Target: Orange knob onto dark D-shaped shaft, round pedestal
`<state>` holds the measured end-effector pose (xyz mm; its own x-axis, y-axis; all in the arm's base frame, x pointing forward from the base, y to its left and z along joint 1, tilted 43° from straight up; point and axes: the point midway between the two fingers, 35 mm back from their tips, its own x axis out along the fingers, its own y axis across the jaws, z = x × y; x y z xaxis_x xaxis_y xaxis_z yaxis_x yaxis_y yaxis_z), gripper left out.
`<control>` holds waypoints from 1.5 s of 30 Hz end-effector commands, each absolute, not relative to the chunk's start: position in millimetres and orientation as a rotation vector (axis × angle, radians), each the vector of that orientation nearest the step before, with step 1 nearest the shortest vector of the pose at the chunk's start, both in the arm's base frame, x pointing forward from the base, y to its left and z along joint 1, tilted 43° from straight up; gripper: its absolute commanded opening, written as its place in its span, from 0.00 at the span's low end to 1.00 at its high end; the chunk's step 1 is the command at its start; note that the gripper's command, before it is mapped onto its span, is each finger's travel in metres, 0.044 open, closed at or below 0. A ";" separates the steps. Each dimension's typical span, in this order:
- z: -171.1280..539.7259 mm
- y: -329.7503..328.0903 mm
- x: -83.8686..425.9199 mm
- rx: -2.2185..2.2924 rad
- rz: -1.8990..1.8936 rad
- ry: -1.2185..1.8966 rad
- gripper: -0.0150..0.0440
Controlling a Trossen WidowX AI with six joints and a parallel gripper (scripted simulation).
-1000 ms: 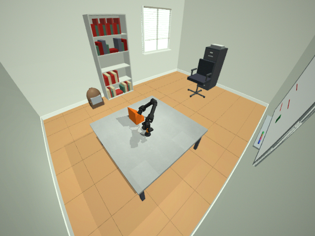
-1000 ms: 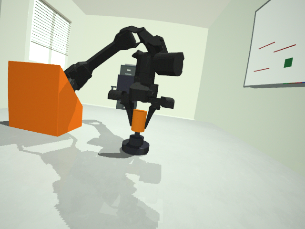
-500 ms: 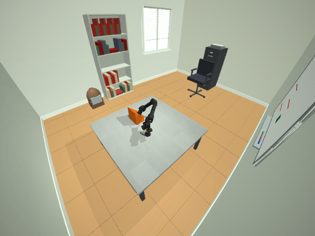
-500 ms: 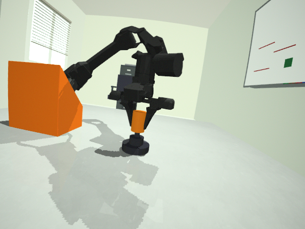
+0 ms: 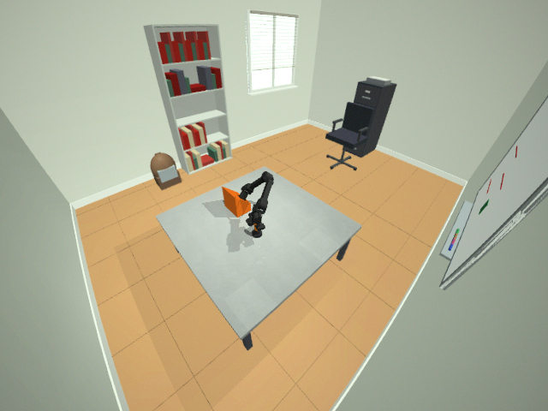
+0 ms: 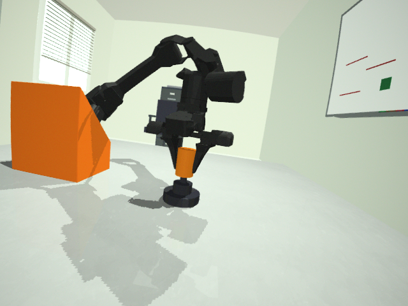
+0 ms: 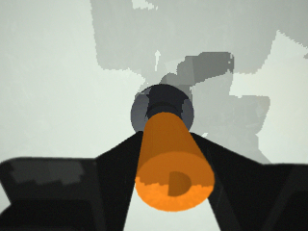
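The orange knob is upright between the fingers of my gripper, which is shut on it. The knob's D-shaped hole shows in its top face in the wrist view, with the flat side to the left. The dark shaft shows as a short length between the knob's lower end and the pedestal's collar, so the knob is above the pedestal, not down on it. The knob hides the shaft's tip and its flat side. How far the shaft reaches into the hole cannot be told.
A large orange block with a sloped side stands on the grey table beside the arm's base, left of the pedestal in the exterior view. The arm arches over from there. Its shadows lie across the table.
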<state>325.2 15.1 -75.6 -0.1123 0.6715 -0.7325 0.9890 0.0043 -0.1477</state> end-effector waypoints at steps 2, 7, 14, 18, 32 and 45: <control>-73.4 13.3 326.5 1.707 -0.913 1.826 0.25; -72.1 12.5 327.2 1.722 -0.940 1.822 0.25; -74.7 13.9 325.7 1.829 -1.139 1.783 0.25; -75.2 14.6 324.9 1.829 -1.139 1.783 0.25; -75.7 15.6 326.1 1.829 -1.139 1.783 0.25; -73.0 12.8 326.6 1.922 -1.325 1.733 0.25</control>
